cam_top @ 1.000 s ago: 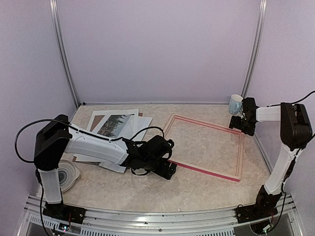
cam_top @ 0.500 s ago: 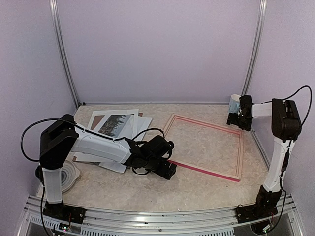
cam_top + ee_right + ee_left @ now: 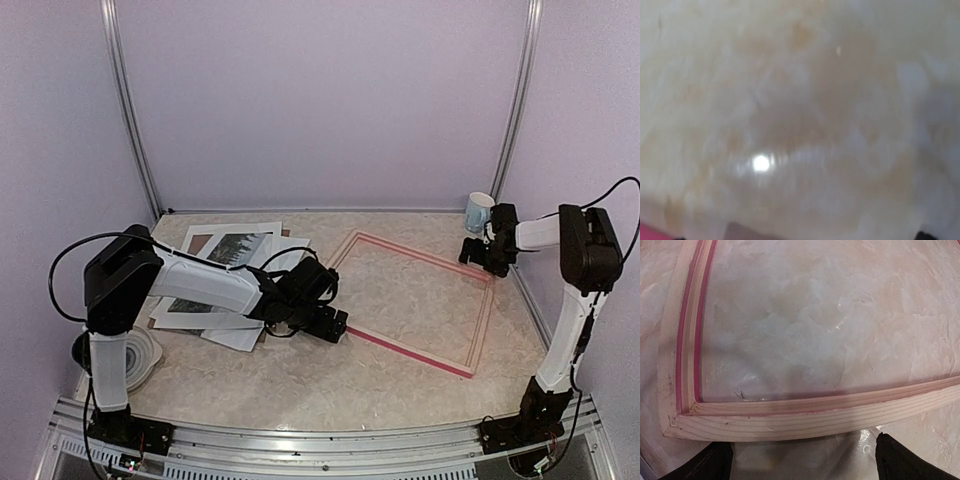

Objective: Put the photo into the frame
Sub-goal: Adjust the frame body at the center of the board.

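The frame (image 3: pixel 412 350) lies flat on the table, right of centre, pale wood side up with a pink-red edge. The photo (image 3: pixel 235 248), trees under a pale sky, lies in a white mat at the back left. My left gripper (image 3: pixel 331 324) is at the frame's near-left corner. In the left wrist view it (image 3: pixel 802 465) is open, with the wooden frame rail (image 3: pixel 790 417) just ahead of its fingers (image 3: pixel 710 462). My right gripper (image 3: pixel 478 252) is low at the frame's far-right corner. Its view is blurred; one dark fingertip (image 3: pixel 925 235) shows far right and a pink bit of frame (image 3: pixel 650 232) at bottom left.
White sheets (image 3: pixel 235 335) and a brown backing board (image 3: pixel 196 243) lie under and around the photo, beneath my left arm. A pale mug (image 3: pixel 479 211) stands at the back right, close to my right gripper. A white roll (image 3: pixel 140 355) sits by the left arm's base.
The frame has turned on the table; its near-right corner swung left and nearer. My left gripper moved back and left with the near-left corner. My right gripper shifted slightly.
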### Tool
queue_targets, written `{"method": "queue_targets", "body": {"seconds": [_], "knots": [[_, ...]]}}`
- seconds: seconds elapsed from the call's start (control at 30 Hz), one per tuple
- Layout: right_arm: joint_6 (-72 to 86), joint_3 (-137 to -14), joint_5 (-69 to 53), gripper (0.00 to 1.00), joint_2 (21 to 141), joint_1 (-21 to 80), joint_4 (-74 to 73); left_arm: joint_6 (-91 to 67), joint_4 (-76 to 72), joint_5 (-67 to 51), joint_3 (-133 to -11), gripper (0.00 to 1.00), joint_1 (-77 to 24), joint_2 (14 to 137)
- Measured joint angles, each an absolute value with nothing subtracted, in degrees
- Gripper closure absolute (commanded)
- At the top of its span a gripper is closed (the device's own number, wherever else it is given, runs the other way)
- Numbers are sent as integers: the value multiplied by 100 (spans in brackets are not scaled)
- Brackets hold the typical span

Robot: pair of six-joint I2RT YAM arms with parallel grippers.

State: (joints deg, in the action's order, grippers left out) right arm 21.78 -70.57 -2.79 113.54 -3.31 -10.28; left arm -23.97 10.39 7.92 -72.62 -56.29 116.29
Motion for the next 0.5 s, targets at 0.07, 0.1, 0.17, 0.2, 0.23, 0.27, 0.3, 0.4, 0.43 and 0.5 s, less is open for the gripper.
{"method": "queue_targets", "body": {"seconds": [0.07, 0.1, 0.17, 0.2, 0.23, 0.27, 0.3, 0.4, 0.43, 0.5], "knots": [[2235, -6777, -353, 1, 11146, -331, -980, -2394, 1046, 799, -7336, 2, -5592, 11684], [2259, -6663, -381, 1, 11048, -331, -989, -2394, 1050, 808, -7376, 2, -5579, 11714], [2322, -6353, -405, 1, 10777, -331, -972, -2390, 1083, 816, -7478, 1, -5557, 11780], [2351, -6228, -408, 1, 10645, -333, -972, -2390, 1087, 825, -7533, 1, -5544, 11815], [2368, -6123, -414, 1, 10525, -336, -967, -2390, 1085, 825, -7575, 1, -5540, 11845], [2388, -6010, -434, 1, 10390, -336, -974, -2390, 1090, 834, -7627, 1, -5529, 11876], [2401, -5940, -451, 1, 10291, -333, -982, -2392, 1092, 838, -7664, 1, -5520, 11902], [2477, -5730, -563, 1, 10018, -333, -958, -2394, 1127, 849, -7837, 1, -5481, 12007], [2502, -5658, -622, 1, 9942, -333, -952, -2394, 1133, 858, -7900, 1, -5468, 12046], [2545, -5487, -755, 1, 9813, -333, -921, -2392, 1149, 867, -8038, 1, -5441, 12132]]}}
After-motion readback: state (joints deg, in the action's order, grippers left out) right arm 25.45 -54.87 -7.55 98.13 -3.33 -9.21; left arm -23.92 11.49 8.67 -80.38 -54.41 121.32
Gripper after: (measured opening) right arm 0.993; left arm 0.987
